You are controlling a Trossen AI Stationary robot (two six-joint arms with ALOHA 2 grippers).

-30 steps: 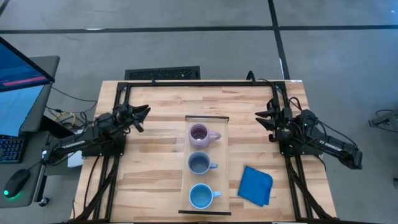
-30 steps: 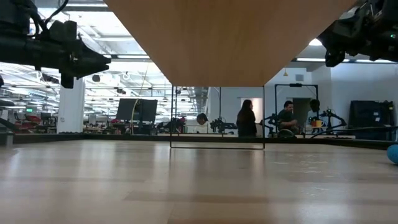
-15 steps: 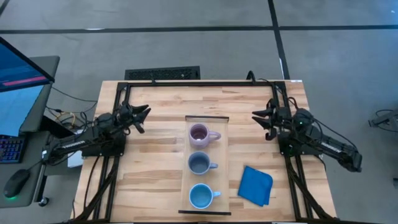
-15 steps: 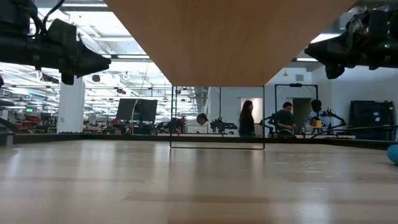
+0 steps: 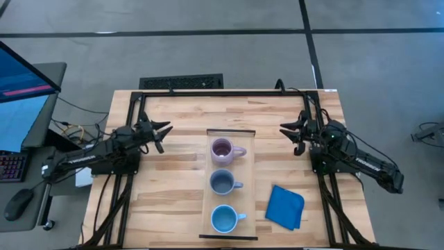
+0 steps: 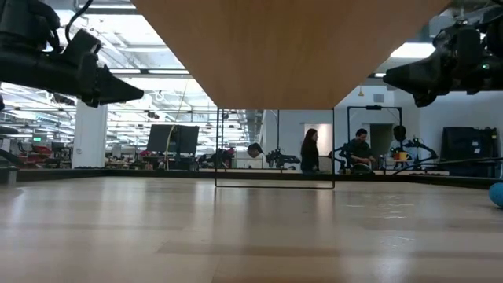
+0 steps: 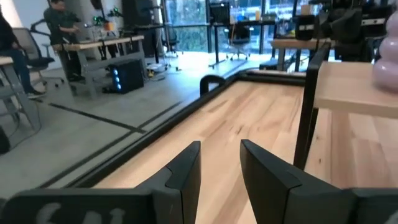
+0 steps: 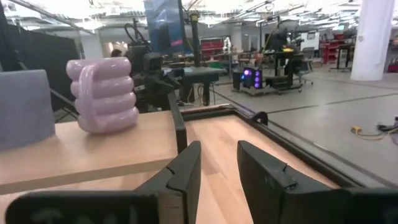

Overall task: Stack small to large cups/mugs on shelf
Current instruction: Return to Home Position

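Three mugs stand in a row on their bases on the shelf (image 5: 248, 167), a pale board raised on a thin dark frame. The pale purple mug (image 5: 223, 149) is farthest, the grey-blue mug (image 5: 222, 182) is in the middle and the light blue mug (image 5: 223, 219) is nearest. My left gripper (image 5: 161, 132) hovers open left of the shelf's far end, pointing level. Its wrist view shows the gripper (image 7: 221, 168) with nothing between the fingers and the purple mug (image 7: 387, 59) at the edge. My right gripper (image 5: 288, 130) hovers open on the shelf's right. Its wrist view shows the gripper (image 8: 219, 165), the purple mug (image 8: 102, 93) and the grey-blue mug (image 8: 25, 109).
A folded blue cloth (image 5: 285, 206) lies on the planked table right of the shelf's near half. In the low view the shelf's underside (image 6: 283, 47) fills the top and both arms hang high at either side. A dark rail (image 5: 229, 92) runs along the table's far edge. People (image 6: 312, 151) sit in the room beyond.
My left gripper has rolled about its own axis while staying where it was. My right gripper has swung a little toward the shelf and tipped down to level. The mugs have kept still.
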